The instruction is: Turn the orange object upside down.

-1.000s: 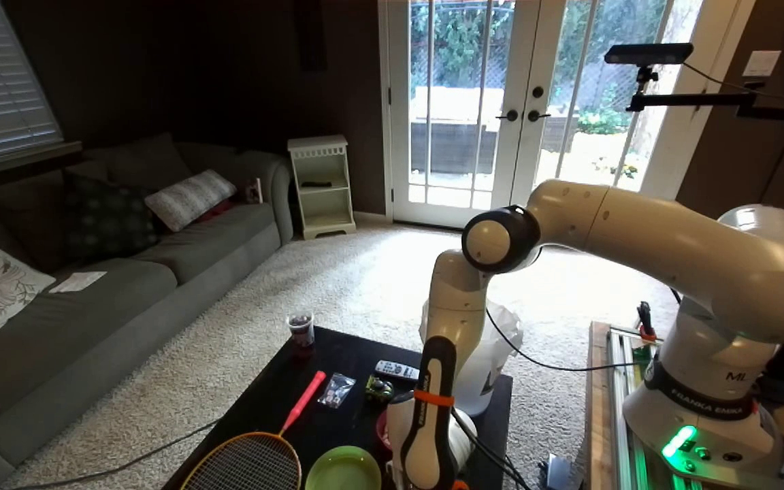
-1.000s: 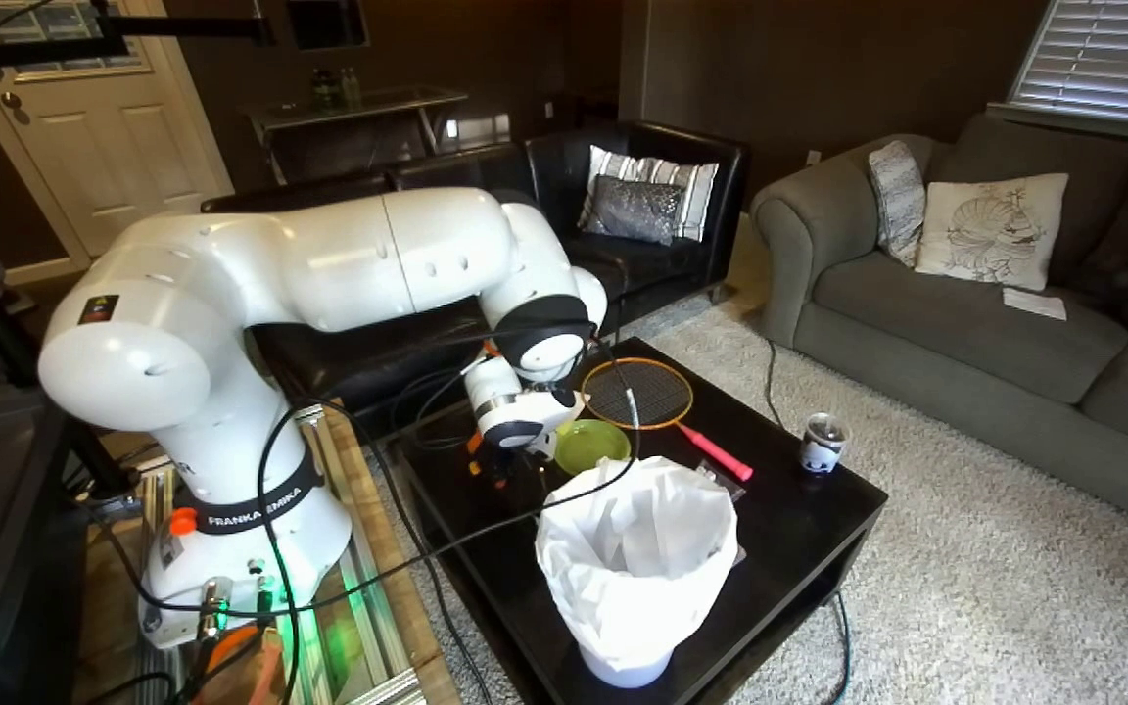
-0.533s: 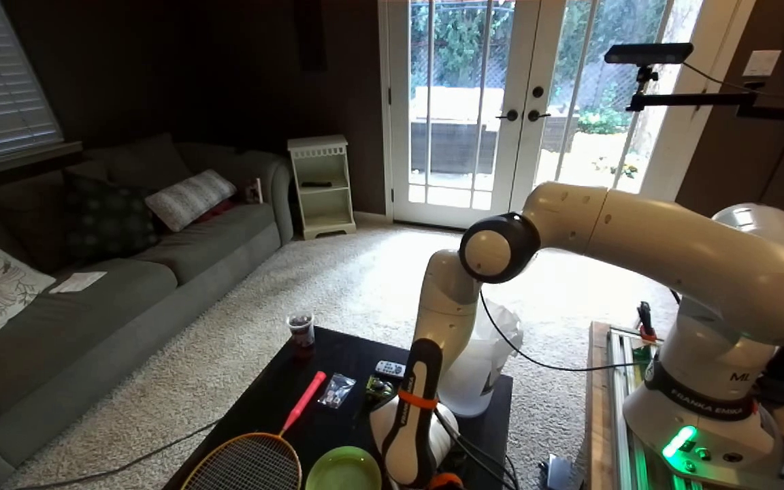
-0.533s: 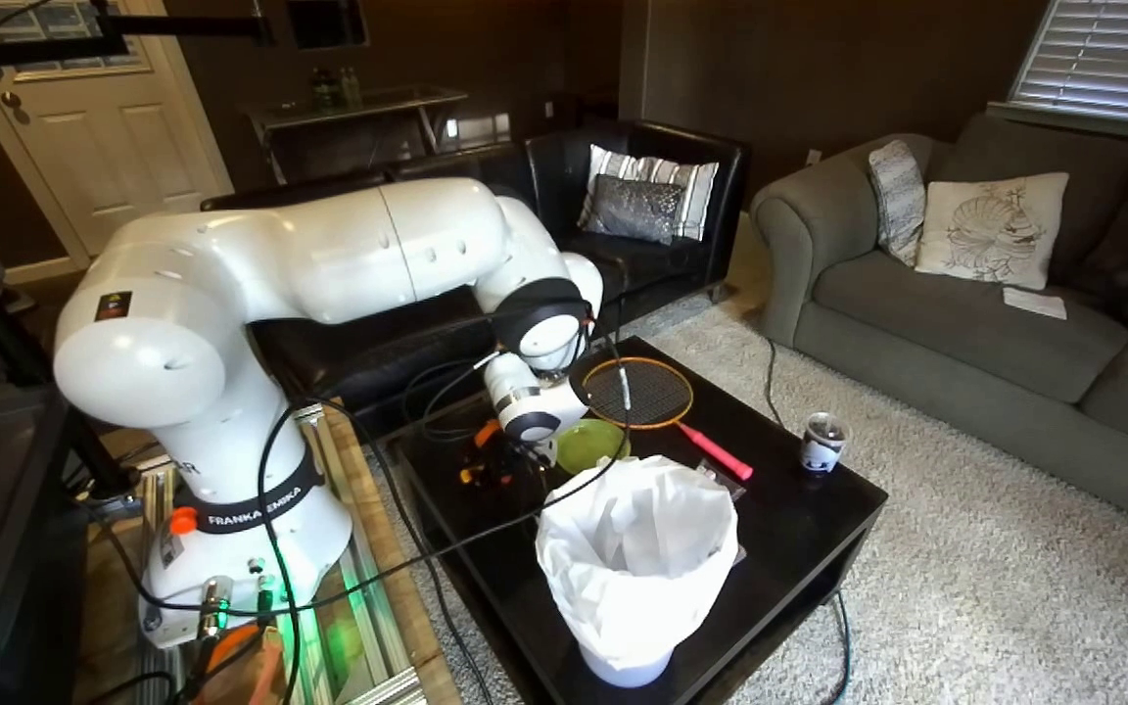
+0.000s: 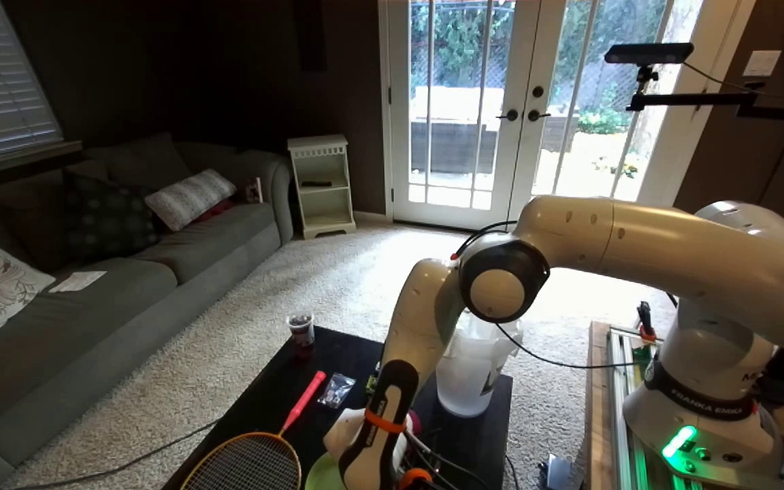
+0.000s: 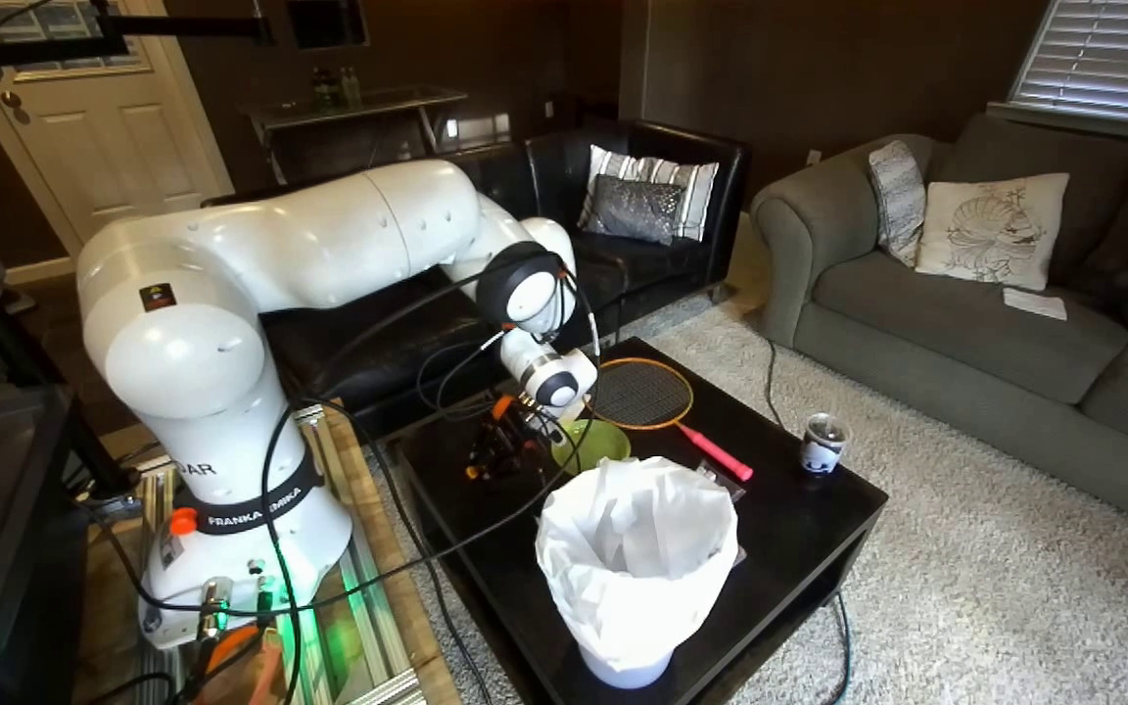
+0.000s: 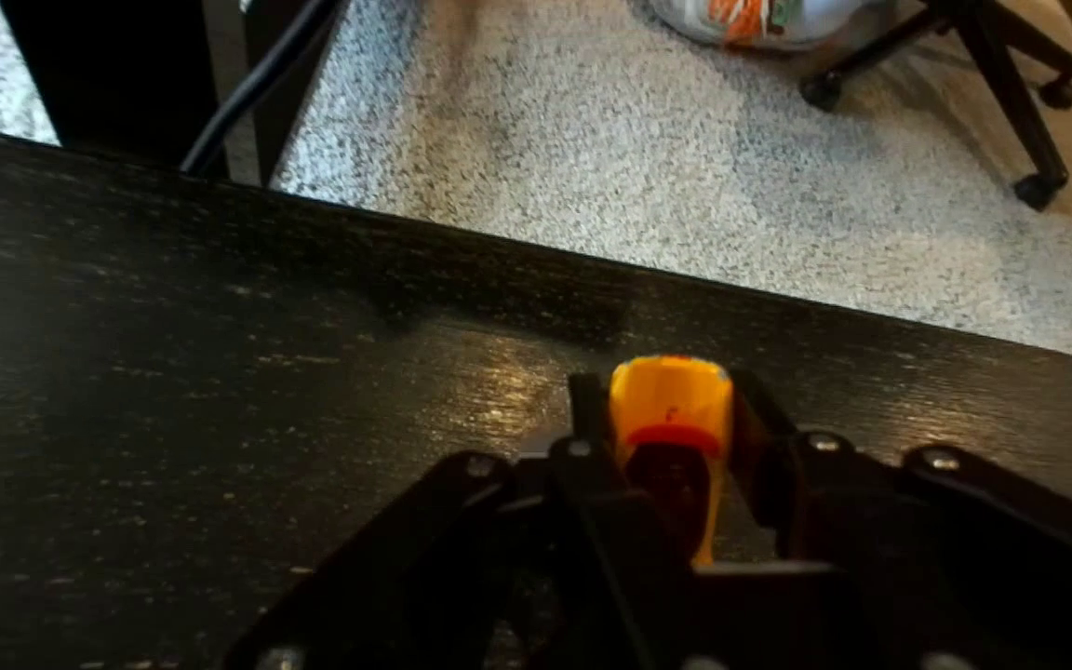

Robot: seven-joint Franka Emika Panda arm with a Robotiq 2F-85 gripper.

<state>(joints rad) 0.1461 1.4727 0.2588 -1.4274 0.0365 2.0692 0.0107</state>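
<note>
The orange object (image 7: 671, 400) is small and rounded, yellow-orange with a red band and a dark lower area. It sits between the two dark fingers of my gripper (image 7: 673, 409) in the wrist view, with a finger against each side. Its lower part is hidden by the gripper. In an exterior view my gripper (image 6: 491, 460) is tilted over the dark table, pointing toward the robot base. A small orange-yellow spot of the object (image 6: 472, 473) shows at its tip. The object appears held above the table, but the gap below it is hard to judge.
A green bowl (image 6: 605, 443) stands close beside the gripper. A racket (image 6: 638, 394) lies behind it. A white bag-lined bin (image 6: 637, 558) and a cup (image 6: 823, 443) stand on the dark table (image 6: 779, 529). A black cable (image 6: 486, 529) crosses in front. The table edge (image 7: 536, 247) is near.
The wrist has turned and tilted, so the gripper now points more sideways toward the robot base. The elbow and forearm have shifted, and the wrist has moved nearer the green bowl.
</note>
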